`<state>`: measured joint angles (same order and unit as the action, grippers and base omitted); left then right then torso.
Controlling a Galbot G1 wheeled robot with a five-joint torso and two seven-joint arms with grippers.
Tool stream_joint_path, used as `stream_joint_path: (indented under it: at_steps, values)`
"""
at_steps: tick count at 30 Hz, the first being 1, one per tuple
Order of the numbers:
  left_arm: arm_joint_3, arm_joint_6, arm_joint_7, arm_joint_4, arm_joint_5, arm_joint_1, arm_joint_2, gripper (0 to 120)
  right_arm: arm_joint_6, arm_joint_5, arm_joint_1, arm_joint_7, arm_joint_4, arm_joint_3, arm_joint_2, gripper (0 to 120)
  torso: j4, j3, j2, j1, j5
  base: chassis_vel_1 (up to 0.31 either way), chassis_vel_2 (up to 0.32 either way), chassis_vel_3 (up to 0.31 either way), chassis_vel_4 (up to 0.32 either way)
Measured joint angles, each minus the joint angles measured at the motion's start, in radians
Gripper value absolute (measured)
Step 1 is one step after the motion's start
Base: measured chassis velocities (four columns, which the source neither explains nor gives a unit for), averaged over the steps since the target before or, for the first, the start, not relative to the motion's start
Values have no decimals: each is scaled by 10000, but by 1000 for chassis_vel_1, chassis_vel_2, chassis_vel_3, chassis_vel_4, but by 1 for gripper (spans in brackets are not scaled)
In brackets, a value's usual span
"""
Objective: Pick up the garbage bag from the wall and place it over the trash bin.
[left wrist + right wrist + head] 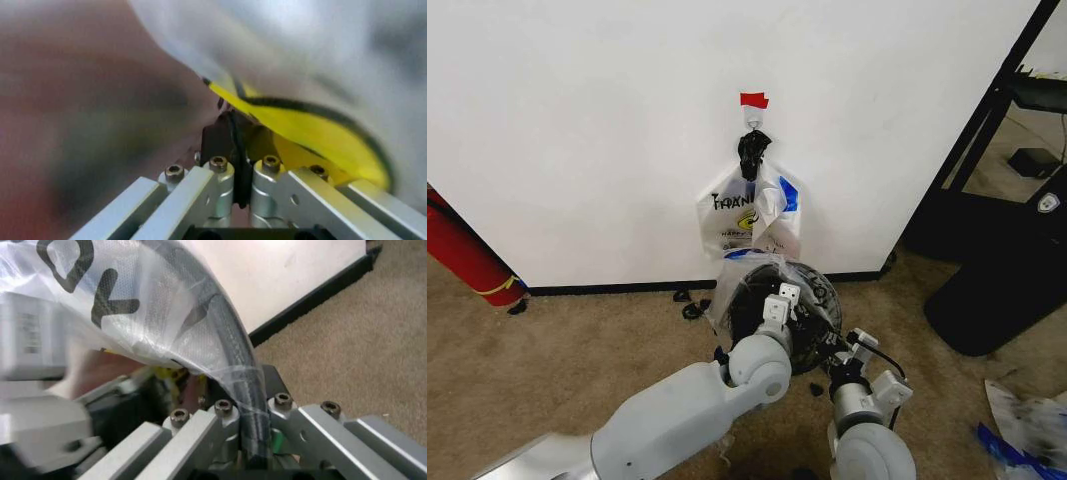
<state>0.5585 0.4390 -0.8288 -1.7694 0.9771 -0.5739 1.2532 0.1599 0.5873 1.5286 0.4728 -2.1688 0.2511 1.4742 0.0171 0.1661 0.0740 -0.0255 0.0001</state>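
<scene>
The see-through garbage bag (733, 282) is draped over the far and right sides of the dark round trash bin (815, 292), which stands on the carpet at the foot of the white wall (587, 130). My left gripper (781, 298) reaches over the bin's mouth. In its wrist view the left gripper (241, 165) is shut on the garbage bag (300, 55) by its yellow print. My right gripper (860, 343) is at the bin's near right side. The right gripper (252, 405) is shut on the garbage bag (133, 300) where the film lies over the bin's black rim (230, 340).
More printed bags (752, 215) tied by a black knot (752, 150) hang from a hook under red tape (753, 100). A red cylinder (462, 255) leans at the left. A black stand (997, 290) is at the right, with plastic scraps (1027, 425) on the carpet.
</scene>
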Motion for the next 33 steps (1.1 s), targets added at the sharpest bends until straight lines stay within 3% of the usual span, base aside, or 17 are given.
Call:
stream_joint_path:
  at_steps: [7,21,33]
  values:
    - [66,170,-95,424,73,95,82,0,-307,-939,197,-402,6,-154,-27,0,1,0,0,0,0,0,0,0,0]
    - [15,156,-117,637,36,73,39,0,-471,-1263,497,-617,-32,-258,4,0,1,0,0,0,-1,0,0,0,0]
    - [12,166,-100,-1135,399,-283,-945,0,-244,-329,-34,-187,364,162,-42,0,0,0,0,0,-2,0,0,0,0]
